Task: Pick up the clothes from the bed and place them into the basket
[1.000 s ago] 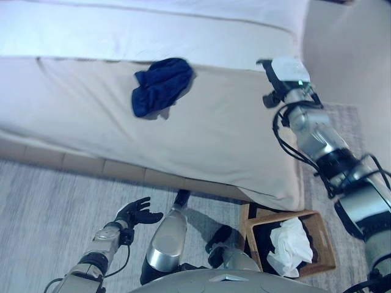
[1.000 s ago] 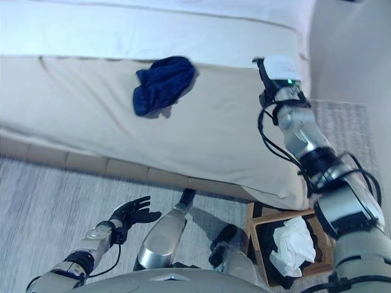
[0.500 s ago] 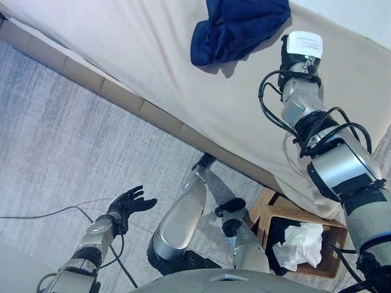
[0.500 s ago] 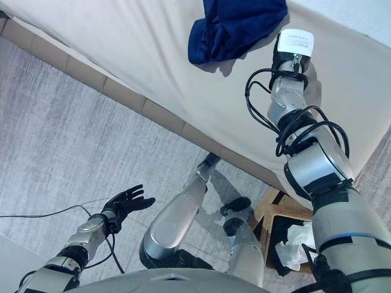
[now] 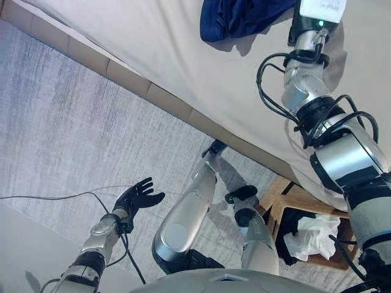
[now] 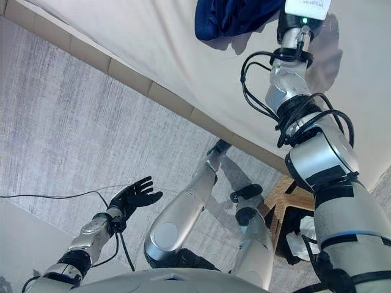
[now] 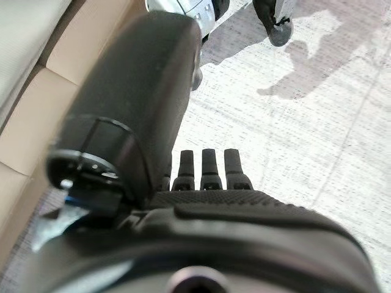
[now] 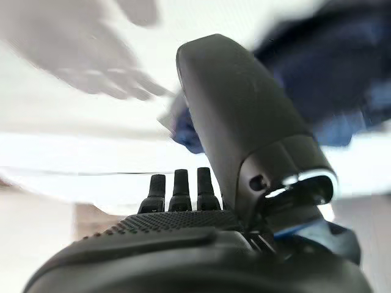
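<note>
Left hand [image 5: 139, 196]: hangs low over the grey carpet [image 5: 67, 122], fingers straight and spread, holding nothing. It is well apart from the bed and from any clothing; idle.

Navy garment [image 5: 241, 17]: a crumpled dark blue heap on the beige bedcover [image 5: 183, 67], near the bed's edge. From the right hand it lies just ahead and a little toward the left-hand side. Part of it runs out of view, so its long axis cannot be read with certainty.

Right hand [image 8: 183, 183]: stretched out over the bed on a long reach. Its wrist view shows the fingers straight and the thumb raised, with nothing between them, and the blue cloth showing just past the thumb. Whether the fingertips touch the cloth yet cannot be told. This hand is by far the nearer of the two, so the pick looks to be its job. Nothing lies between it and the garment.

Basket [image 5: 287, 204]: a wicker basket on the floor behind and below the right arm, beside the bed's corner. White cloth [image 5: 314, 235] already lies in it. The bed's overhanging cover hangs between garment and basket, so the carry would have to come back over that edge.
</note>
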`<state>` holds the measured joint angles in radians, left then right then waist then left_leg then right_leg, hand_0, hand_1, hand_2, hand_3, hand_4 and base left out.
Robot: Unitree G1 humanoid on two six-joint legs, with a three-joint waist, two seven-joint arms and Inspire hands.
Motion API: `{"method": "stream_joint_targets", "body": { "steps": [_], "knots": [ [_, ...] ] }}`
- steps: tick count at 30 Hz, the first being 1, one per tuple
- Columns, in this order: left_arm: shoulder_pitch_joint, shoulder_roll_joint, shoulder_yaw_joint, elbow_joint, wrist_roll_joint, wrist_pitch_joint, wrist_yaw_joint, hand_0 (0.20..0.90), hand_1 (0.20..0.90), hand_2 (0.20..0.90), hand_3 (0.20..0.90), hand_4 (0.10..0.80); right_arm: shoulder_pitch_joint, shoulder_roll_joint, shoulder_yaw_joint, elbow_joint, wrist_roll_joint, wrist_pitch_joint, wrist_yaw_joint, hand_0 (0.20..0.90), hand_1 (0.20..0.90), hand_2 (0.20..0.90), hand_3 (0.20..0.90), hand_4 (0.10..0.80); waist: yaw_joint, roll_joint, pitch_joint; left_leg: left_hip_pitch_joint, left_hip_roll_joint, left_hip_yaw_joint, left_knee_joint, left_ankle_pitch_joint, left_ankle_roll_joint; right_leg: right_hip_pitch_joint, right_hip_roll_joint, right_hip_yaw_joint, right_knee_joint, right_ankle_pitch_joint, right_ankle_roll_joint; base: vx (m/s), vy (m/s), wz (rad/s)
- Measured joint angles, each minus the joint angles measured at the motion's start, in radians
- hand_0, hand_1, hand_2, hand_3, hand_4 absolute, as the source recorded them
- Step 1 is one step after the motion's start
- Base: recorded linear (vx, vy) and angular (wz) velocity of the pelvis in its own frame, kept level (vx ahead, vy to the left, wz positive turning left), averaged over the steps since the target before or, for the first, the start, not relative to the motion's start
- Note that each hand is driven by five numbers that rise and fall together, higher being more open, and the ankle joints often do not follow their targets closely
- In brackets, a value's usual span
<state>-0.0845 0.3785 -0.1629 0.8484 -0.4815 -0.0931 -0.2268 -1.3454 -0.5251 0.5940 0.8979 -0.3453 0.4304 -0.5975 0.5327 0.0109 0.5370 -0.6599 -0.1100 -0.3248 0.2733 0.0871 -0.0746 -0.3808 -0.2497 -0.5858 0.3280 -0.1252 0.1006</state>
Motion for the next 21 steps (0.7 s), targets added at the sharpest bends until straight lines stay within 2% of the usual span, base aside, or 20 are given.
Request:
{"method": "stream_joint_targets", "body": {
  "steps": [2, 5, 9, 16, 21],
  "knots": [
    [0.0, -0.01, 0.0, 0.003, 0.0, -0.006, -0.001, 0.9, 0.9, 0.9, 0.9, 0.8, 0.0, 0.008, -0.037, -0.007, 0.074, -0.02, -0.009, 0.9, 0.9, 0.9, 0.9, 0.8, 0.001, 0.0, 0.0, 0.008, 0.0, 0.008, 0.0, 0.0, 0.0, 0.004, -0.003, 0.006, 0.001, 0.0, 0.0, 0.039, 0.021, -0.09],
    [0.001, -0.025, 0.001, 0.016, 0.0, -0.023, -0.008, 0.9, 0.9, 0.9, 0.9, 0.8, 0.017, 0.012, -0.048, -0.023, 0.075, -0.062, -0.006, 0.9, 0.9, 0.9, 0.9, 0.8, -0.005, 0.005, 0.003, 0.047, -0.004, 0.03, 0.0, -0.004, -0.003, 0.031, -0.015, 0.027, 0.005, 0.0, 0.0, 0.034, -0.002, -0.14],
    [0.001, -0.025, 0.003, 0.03, 0.0, -0.044, -0.01, 0.9, 0.9, 0.9, 0.9, 0.8, 0.024, 0.01, -0.046, -0.094, -0.088, -0.102, 0.027, 0.9, 0.9, 0.9, 0.9, 0.8, -0.018, 0.009, 0.003, 0.104, -0.001, 0.043, 0.0, -0.019, 0.012, 0.081, -0.016, 0.039, 0.003, -0.001, 0.001, 0.029, -0.048, -0.08],
    [0.005, -0.025, 0.008, 0.034, 0.0, -0.04, -0.024, 0.9, 0.9, 0.9, 0.9, 0.8, -0.012, -0.021, 0.084, -0.111, -0.227, -0.148, 0.187, 0.9, 0.9, 0.9, 0.9, 0.8, -0.004, 0.012, 0.001, 0.144, 0.004, 0.034, -0.004, -0.026, 0.011, 0.125, -0.009, 0.03, -0.001, -0.01, -0.002, 0.05, -0.047, 0.03],
    [0.01, -0.02, 0.047, 0.052, 0.001, -0.018, -0.045, 0.9, 0.9, 0.9, 0.9, 0.8, -0.045, -0.026, 0.168, -0.058, -0.266, -0.148, 0.301, 0.9, 0.9, 0.9, 0.9, 0.8, 0.039, 0.012, 0.001, 0.164, 0.002, 0.02, -0.008, -0.03, 0.008, 0.162, -0.004, 0.002, -0.021, -0.012, 0.002, 0.062, -0.018, 0.11]
  ]
}}
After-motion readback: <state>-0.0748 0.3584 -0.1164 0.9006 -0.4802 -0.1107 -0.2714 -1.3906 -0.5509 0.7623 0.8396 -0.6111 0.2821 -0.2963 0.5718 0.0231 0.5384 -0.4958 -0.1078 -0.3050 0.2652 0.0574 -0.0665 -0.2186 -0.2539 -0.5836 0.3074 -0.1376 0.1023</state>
